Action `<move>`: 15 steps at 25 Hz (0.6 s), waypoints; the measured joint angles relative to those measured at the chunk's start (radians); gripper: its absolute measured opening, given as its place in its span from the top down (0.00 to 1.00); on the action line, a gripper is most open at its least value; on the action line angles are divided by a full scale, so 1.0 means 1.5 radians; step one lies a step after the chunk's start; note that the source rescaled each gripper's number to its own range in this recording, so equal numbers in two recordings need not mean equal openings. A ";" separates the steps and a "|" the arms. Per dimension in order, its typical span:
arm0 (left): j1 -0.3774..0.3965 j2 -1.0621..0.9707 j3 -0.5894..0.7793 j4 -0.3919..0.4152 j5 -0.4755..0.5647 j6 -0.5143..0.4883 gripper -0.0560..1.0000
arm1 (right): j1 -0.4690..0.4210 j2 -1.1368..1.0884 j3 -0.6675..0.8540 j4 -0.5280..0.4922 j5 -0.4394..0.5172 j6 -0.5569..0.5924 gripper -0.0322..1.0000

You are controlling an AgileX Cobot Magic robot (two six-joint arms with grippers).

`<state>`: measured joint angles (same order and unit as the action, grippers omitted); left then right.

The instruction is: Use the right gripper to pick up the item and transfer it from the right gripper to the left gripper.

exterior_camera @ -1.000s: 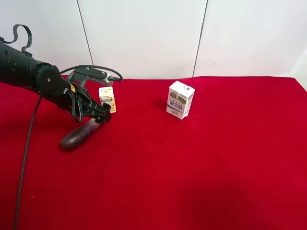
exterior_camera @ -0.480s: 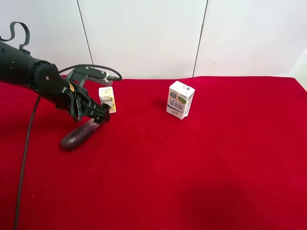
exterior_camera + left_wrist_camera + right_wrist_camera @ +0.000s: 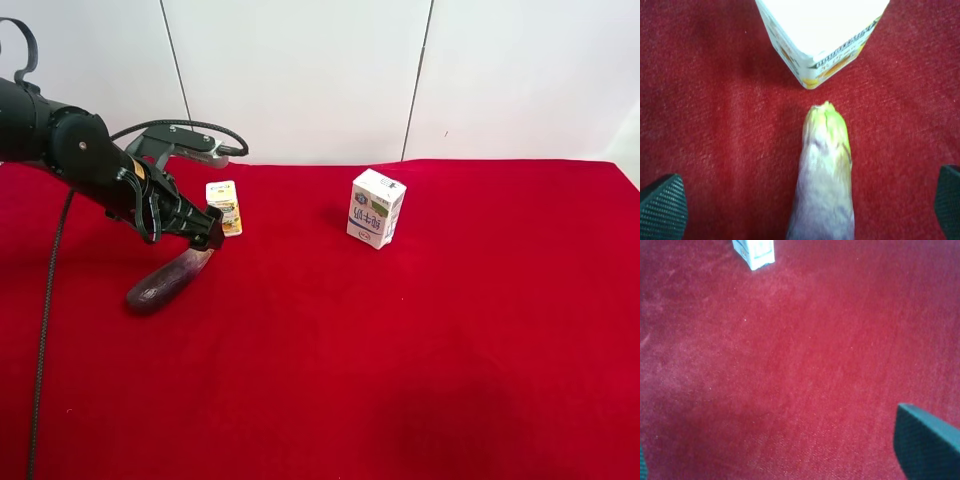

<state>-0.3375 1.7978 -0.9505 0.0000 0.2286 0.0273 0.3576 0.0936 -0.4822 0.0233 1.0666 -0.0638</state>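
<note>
Exterior high view: red cloth table (image 3: 420, 350). The eggplant (image 3: 168, 280) lies flat in the left-centre of the frame, dark purple end toward lower left, pale stem end toward upper right. Small yellow-white carton (image 3: 224, 206) stands just beyond the stem end, near it but apart. White milk carton (image 3: 376, 208) stands upright near the frame's centre, well apart from both.

All-black arm enters from the upper left of the frame, black cable (image 3: 48, 310) hanging down the left edge. Left gripper (image 3: 207, 240) hangs over the eggplant's stem end, not gripping it.

Left wrist view: eggplant (image 3: 824, 175) runs from the bottom centre upward, yellow-green tip pointing at the small carton (image 3: 822, 35) at top centre; a strip of red cloth shows between them. Left fingertips (image 3: 662, 210) sit at the lower corners, spread wide on either side of the eggplant, clear of it: claw released.

Right wrist view: bare red cloth (image 3: 800, 360), a corner of the milk carton (image 3: 754, 252) at top left. One right fingertip (image 3: 927, 445) at lower right, the other a sliver at the lower left edge; jaws spread wide, released, holding nothing.
</note>
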 joint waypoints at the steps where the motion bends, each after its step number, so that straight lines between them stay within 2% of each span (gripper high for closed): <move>1: 0.000 -0.005 0.000 0.000 0.009 0.000 0.00 | 0.000 0.000 0.000 0.000 0.000 0.000 0.03; 10: 0.000 -0.082 0.000 0.000 0.092 -0.005 0.00 | 0.000 0.000 0.000 0.000 0.000 0.001 0.00; 15: 0.000 -0.156 0.000 0.000 0.179 -0.005 0.00 | 0.000 0.000 0.000 0.000 0.000 0.003 0.00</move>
<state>-0.3375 1.5632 -0.9505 0.0000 0.4969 0.0195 0.3576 0.0936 -0.4822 0.0233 1.0666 -0.0589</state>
